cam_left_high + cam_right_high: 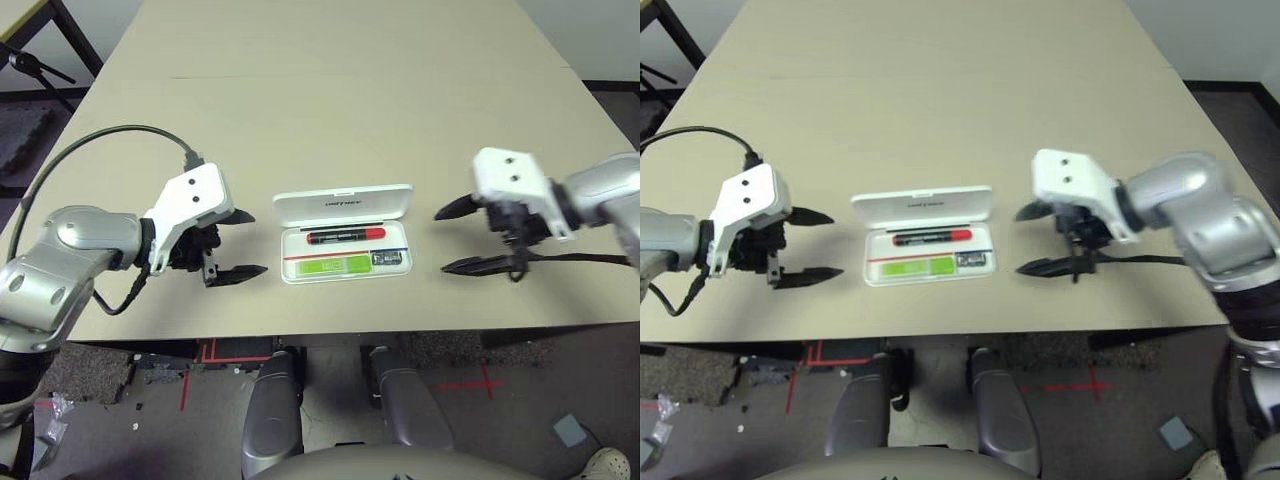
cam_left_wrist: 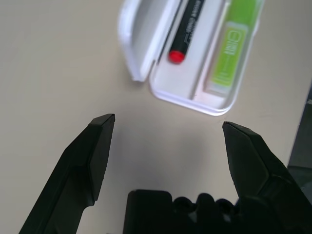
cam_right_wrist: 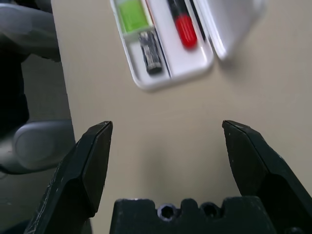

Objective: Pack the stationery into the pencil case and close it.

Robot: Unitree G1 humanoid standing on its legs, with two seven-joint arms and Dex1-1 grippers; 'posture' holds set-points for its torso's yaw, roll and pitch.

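Pencil case point(image 1: 345, 205): it lies flat on the table point(image 1: 330, 90), near the front edge and about halfway between the two side edges. Its lid is up, tipped toward the far edge.
Red marker point(image 1: 346, 236): in the case, in the long slot next to the lid.
Green highlighter point(image 1: 333, 265): in the case, in the slot nearer the front edge.
Small dark piece point(image 3: 150, 52): in the case too, just beside the highlighter, at the end toward the right arm.
Left gripper point(image 1: 234, 243): on the left side of the case, a little apart from it. Its two black fingers are spread wide and hold nothing.
Right gripper point(image 1: 465, 237): on the right side of the case, a little apart from it. Its fingers are spread wide too, and hold nothing.
Done: all three things look to be inside the case. I see nothing loose on the table.
Left to do: the lid is not shut yet. It needs to be folded down over the tray and pressed closed.
How far: I think most of the job is done, with just the closing left.
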